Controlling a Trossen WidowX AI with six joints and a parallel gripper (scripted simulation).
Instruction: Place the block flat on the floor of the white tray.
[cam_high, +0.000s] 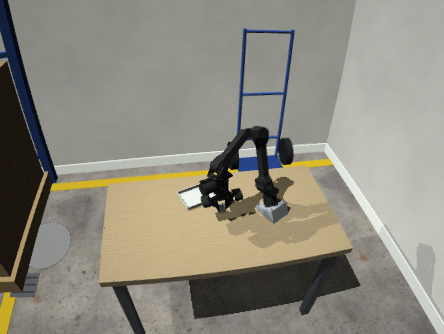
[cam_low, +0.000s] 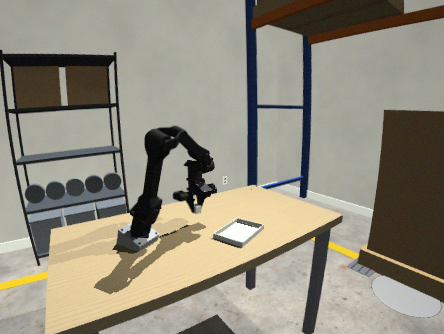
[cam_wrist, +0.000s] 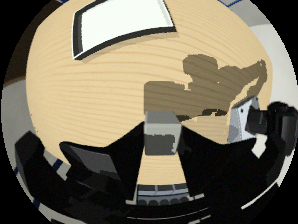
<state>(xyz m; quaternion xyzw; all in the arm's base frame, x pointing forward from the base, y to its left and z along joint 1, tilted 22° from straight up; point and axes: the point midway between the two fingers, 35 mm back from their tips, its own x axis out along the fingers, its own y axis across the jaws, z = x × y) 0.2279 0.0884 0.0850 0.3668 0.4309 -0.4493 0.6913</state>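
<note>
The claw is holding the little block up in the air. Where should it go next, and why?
Probably sideways toward the white tray. The claw is shut on the grey block and hangs above bare table, with the tray off to one side, not beneath it. It likely needs to be over the tray floor before lowering.

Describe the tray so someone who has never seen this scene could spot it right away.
Start at the wooden table in the middle of the room, where the black arm stands. The tray lies flat on the tabletop, out past the gripper, which is shut on a small grey block. It is shallow and rectangular with a white floor and a grey rim.
</note>
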